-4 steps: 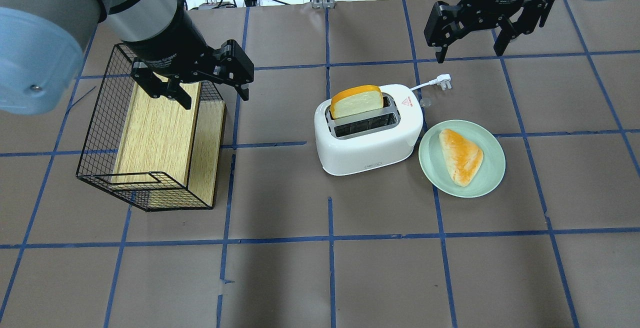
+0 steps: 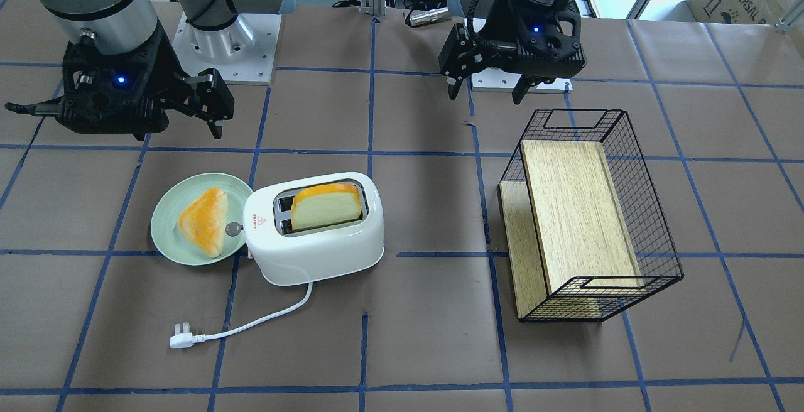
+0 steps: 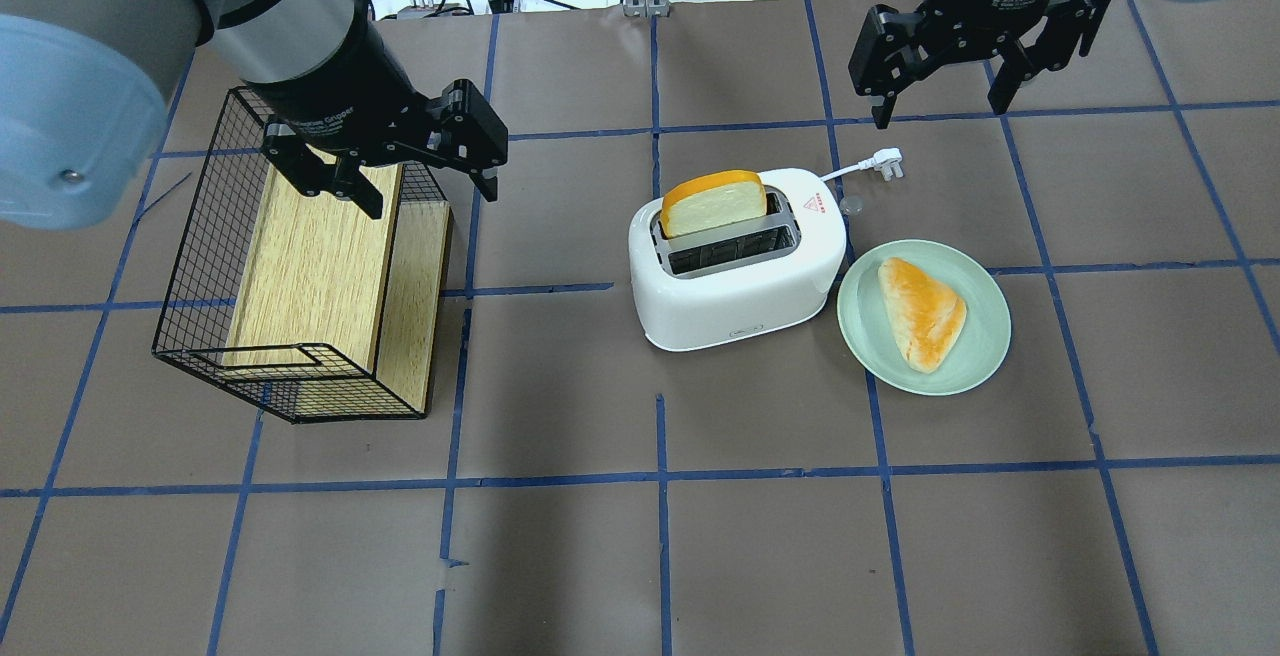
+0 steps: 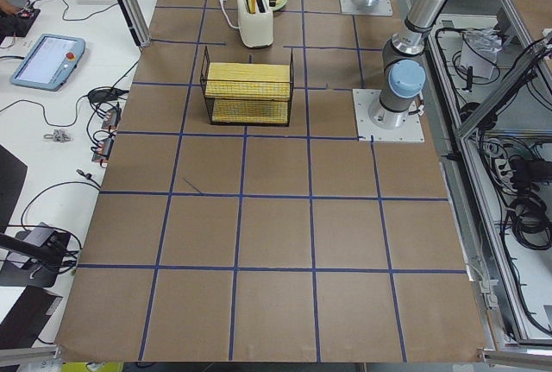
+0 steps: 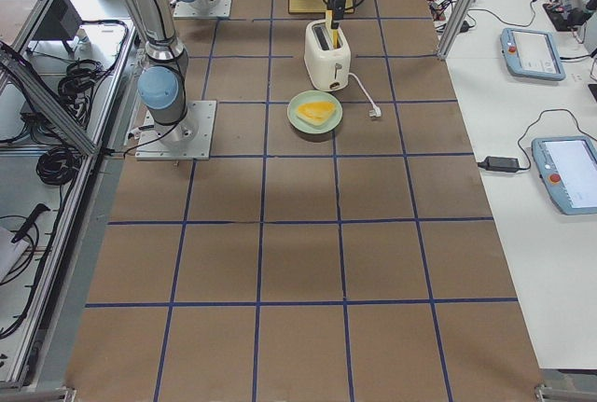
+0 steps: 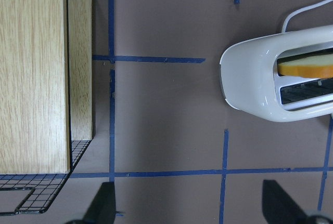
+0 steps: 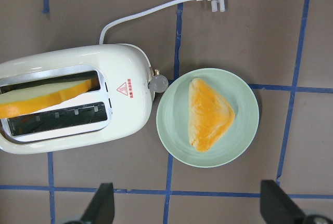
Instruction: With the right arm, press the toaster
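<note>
Right gripper (image 3: 940, 112) was held clear of the toaster (image 3: 738, 271), jaws apart. Left gripper (image 3: 430, 198) was likewise spread. The plug (image 2: 182, 340) was laid toward the bench's operator edge.

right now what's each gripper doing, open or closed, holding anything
Left gripper: open, holding nothing.
Right gripper: open, holding nothing, not touching the toaster.

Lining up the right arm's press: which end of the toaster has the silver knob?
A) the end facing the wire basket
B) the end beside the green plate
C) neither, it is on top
B: the knob sticks out of the toaster on the end next to the plate.
</note>
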Robot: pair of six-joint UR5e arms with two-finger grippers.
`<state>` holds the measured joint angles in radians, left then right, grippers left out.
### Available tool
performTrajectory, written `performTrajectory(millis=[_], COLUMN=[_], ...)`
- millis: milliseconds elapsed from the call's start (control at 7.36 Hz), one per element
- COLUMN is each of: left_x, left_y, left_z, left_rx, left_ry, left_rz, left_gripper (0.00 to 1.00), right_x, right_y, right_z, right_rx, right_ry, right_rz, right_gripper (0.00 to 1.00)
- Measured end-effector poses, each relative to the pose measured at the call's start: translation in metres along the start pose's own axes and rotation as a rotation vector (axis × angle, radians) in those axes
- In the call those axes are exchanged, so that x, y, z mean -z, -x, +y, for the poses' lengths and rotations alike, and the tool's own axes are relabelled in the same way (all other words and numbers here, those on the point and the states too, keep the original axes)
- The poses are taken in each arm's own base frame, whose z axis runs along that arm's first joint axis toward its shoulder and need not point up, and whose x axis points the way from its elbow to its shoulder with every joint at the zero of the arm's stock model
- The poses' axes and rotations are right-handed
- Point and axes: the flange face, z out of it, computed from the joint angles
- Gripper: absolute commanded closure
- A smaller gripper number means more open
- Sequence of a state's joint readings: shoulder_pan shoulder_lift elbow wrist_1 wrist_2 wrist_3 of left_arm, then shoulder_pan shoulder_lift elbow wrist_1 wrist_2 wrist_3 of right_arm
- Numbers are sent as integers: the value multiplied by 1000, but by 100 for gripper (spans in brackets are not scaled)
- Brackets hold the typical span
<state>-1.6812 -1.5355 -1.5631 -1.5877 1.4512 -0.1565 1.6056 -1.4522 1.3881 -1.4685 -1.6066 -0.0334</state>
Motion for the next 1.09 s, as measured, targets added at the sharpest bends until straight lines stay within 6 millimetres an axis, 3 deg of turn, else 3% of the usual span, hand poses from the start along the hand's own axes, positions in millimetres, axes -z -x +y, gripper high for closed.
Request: performTrajectory(millis=[815, 951, 1086], left_x=[0, 0, 0], left_y=[0, 0, 0], left_z=[0, 0, 0], left_rx=[0, 0, 0], left_ry=[0, 0, 0], left_rz=[0, 0, 0], left_gripper=[0, 0, 0], right_x=[0, 0, 0], right_y=[1, 1, 1], right_z=[1, 1, 0], right_rx=[-7, -6, -2], right_ry=[2, 2, -1], right_rz=[-10, -8, -9], right_gripper=[0, 17, 66])
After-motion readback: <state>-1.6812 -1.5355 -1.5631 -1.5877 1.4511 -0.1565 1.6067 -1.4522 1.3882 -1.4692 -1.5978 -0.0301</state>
